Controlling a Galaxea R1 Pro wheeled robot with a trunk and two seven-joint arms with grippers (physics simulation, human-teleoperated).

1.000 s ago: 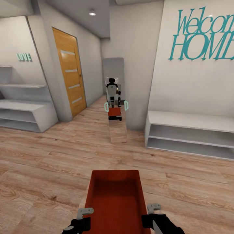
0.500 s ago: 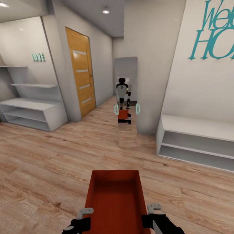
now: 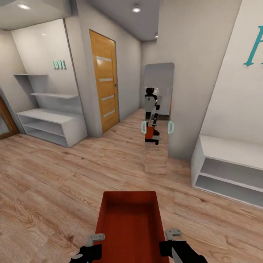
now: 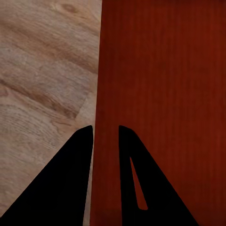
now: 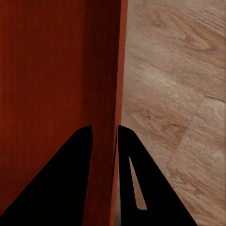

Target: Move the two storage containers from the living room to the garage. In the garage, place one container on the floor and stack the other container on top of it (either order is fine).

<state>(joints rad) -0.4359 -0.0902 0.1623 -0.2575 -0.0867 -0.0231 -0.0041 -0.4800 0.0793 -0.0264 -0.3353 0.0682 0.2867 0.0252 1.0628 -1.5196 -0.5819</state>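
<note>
One storage container (image 3: 129,224) is carried level before the wall mirror (image 3: 158,117) — each side wall pinched by left gripper (image 4: 105,136) and right gripper (image 5: 104,136), balancing the load for transit.

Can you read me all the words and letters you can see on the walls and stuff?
"LOVE": teal letters on the white wall above the shelves.
Part of one big teal letter: on the wall above the white bench, cut off by the picture's edge, so it cannot be read.
The storage container carries no writing.
</note>
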